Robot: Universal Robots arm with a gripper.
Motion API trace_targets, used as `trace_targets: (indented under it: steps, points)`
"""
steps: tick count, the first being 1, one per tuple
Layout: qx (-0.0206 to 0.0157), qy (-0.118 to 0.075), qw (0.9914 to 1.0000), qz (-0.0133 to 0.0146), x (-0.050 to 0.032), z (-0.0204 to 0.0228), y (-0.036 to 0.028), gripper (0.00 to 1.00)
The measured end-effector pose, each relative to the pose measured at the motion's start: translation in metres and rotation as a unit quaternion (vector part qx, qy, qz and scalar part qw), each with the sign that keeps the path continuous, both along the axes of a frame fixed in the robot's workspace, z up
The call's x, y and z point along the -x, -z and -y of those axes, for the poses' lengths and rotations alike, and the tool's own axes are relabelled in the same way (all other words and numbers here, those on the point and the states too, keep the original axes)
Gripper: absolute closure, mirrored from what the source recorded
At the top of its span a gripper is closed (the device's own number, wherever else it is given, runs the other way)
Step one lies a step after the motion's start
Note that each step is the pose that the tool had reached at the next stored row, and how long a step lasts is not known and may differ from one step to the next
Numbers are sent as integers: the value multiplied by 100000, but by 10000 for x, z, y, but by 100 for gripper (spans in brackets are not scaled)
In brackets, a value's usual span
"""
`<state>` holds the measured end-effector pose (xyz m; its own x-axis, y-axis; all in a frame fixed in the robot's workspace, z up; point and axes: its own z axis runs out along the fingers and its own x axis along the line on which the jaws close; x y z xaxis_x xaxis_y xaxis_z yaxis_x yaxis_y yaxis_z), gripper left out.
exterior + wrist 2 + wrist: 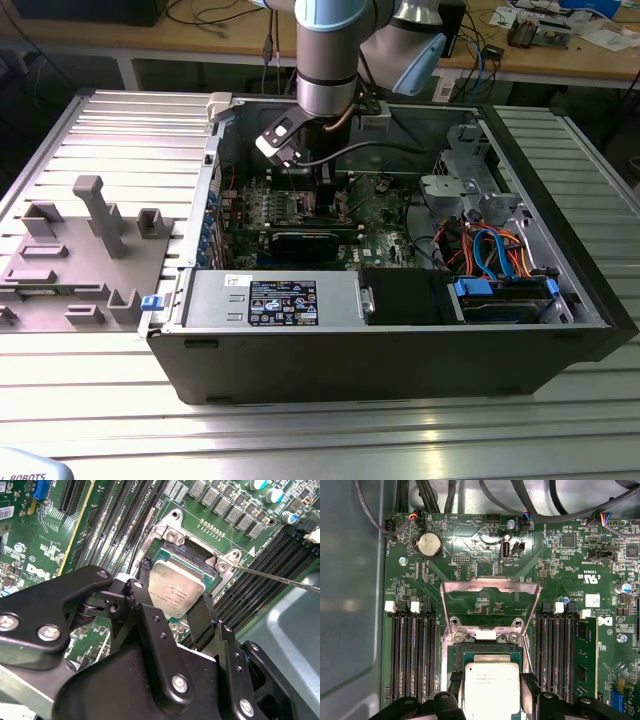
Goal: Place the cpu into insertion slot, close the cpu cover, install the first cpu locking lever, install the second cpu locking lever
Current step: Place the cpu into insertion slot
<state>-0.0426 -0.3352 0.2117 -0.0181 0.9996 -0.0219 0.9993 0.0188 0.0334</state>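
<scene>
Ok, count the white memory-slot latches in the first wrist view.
4 white latches: two on each side of the cpu cover. More may hide behind the gripper holding the cpu.

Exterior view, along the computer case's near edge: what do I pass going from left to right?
Grey fixture blocks → blue tab → labelled silver box → black compartment → drive bay with blue clips.

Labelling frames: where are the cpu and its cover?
Square silver-grey metal cpu (492,692): first wrist view, middle of top face.
Silvery metal frame cpu cover (491,586): first wrist view, crossbar opposite hinge.
</scene>
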Motion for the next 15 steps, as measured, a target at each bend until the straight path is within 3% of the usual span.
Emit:
trace_targets:
  steps: [2,11,15]
  points:
    - [287,0,100000,2,-9,0,26,45]
    - [318,0,99999,10,-9,-1,46,45]
    - [349,2,99999,4,-9,-36,60,45]
